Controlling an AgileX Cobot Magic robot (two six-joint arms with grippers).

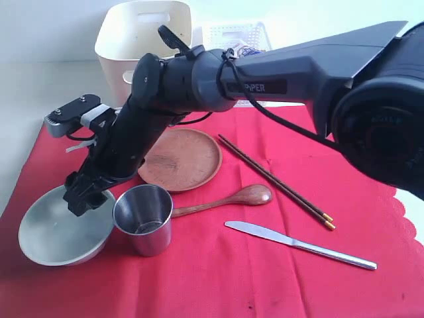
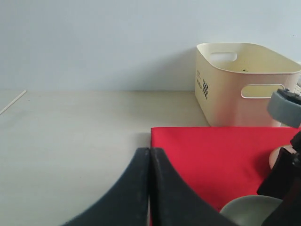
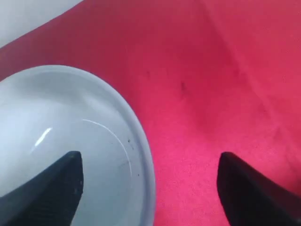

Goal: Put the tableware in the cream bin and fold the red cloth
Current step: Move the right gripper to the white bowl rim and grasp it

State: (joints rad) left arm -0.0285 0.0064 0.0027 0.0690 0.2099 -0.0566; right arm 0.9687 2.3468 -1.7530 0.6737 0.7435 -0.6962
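Red cloth (image 1: pixel 218 278): spread flat and unfolded beneath the plate (image 1: pixel 182 159), scalloped edge well out past the plate's chopstick side.
Cream bin (image 1: pixel 116 50): upright behind the plate, off the cloth; nothing visible in the part of its inside that shows.
Bowl (image 1: pixel 53 235): on the cloth, nearer the camera than the plate and off to its left in the exterior view.
Cup (image 1: pixel 144 215): upright just in front of the plate, right beside the bowl.
Spoon (image 1: pixel 228 200): lying just in front of the plate, handle pointing toward the cup.
Chopsticks (image 1: pixel 275 180): paired, slanting away from the plate's right side, yellow tips farthest from it.
Knife (image 1: pixel 298 244): flat on the cloth, farther from the plate than the spoon.
Right gripper (image 3: pixel 150 188): reached across the plate's left edge to the bowl; jaws spread wide astride the bowl's rim, gripping nothing; contact with the rim impossible to tell.
Left gripper (image 2: pixel 149 188): beyond the bowl from the plate, over the bare table (image 2: pixel 70 141) at the cloth's edge; clenched on nothing.
Done: apparently nothing yet.
Left: all six pieces into the bin, then the fold.
Likely step in hand: lining up on the bowl.
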